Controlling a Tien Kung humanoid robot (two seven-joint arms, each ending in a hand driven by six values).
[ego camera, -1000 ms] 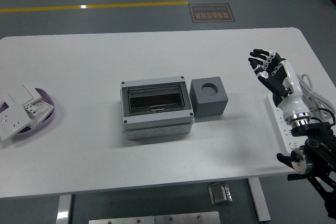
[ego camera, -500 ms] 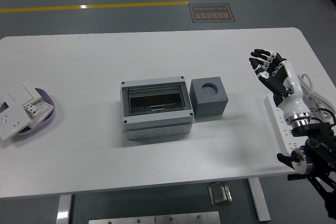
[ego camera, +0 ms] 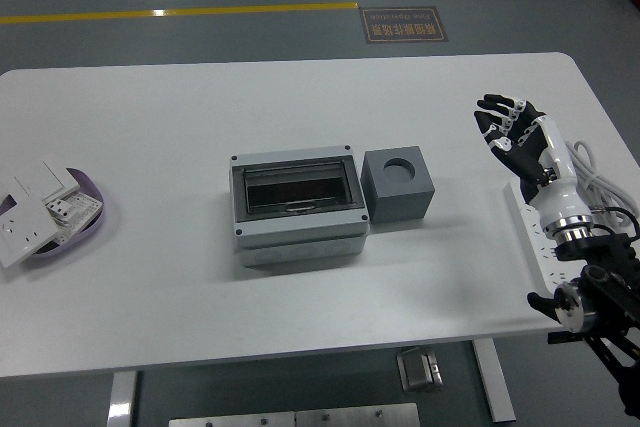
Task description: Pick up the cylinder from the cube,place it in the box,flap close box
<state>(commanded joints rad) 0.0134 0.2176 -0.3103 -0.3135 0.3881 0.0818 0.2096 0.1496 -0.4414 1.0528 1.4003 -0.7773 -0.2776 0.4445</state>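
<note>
A grey cube with a round empty hole in its top stands at the table's middle. Touching its left side is a grey box with a dark see-through lid lying flat and shut. No cylinder shows anywhere. My right hand hovers over the table's right part, well right of the cube, fingers spread and holding nothing. My left arm is out of view.
A purple dish with white wall-switch plates sits at the left edge. A white power strip with a white cable lies along the right edge under my right forearm.
</note>
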